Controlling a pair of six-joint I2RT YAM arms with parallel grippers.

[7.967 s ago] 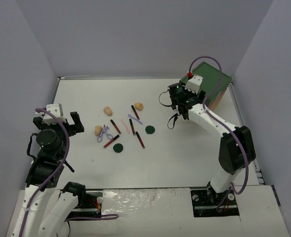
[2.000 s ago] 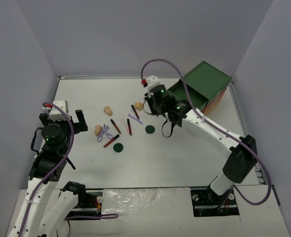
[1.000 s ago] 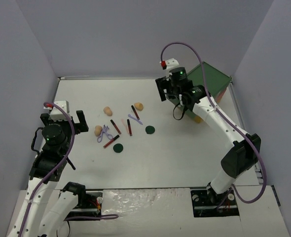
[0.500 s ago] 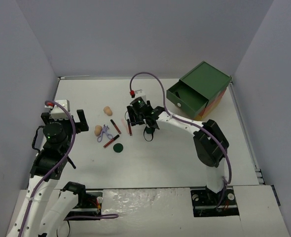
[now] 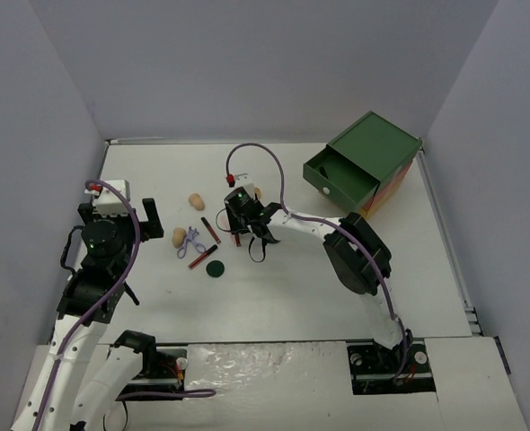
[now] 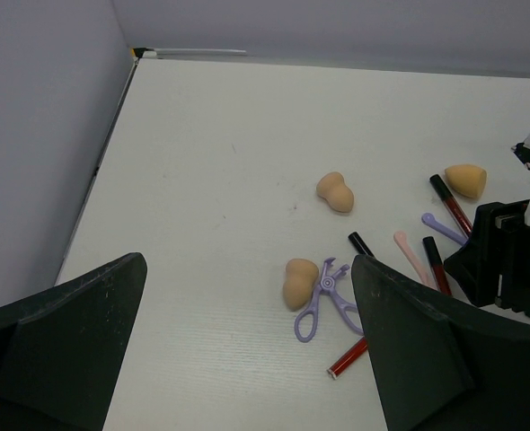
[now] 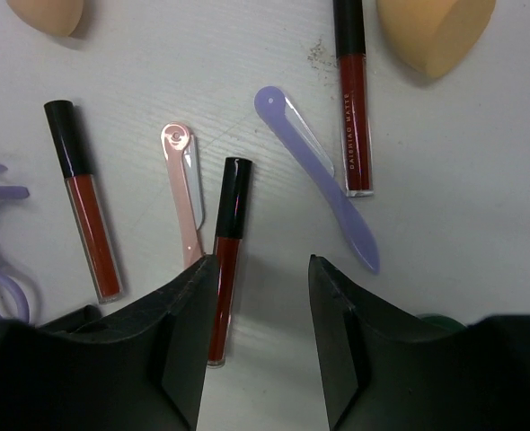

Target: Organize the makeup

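Note:
My right gripper is open and empty, low over the makeup cluster. A dark red stick lies along its left finger, with a pink stick and a lilac stick just beyond. Two tan sponges, a lilac scissor tool and a green disc lie to its left. A third sponge sits behind it. My left gripper is open and empty, left of the cluster.
The green drawer chest stands at the back right with its top drawer pulled open. The right arm stretches across the table's middle. Grey walls close in the left, back and right sides.
My right gripper has swung from the drawer chest over to the makeup cluster and come down over the sticks. It now hides one green disc. The left arm has barely moved.

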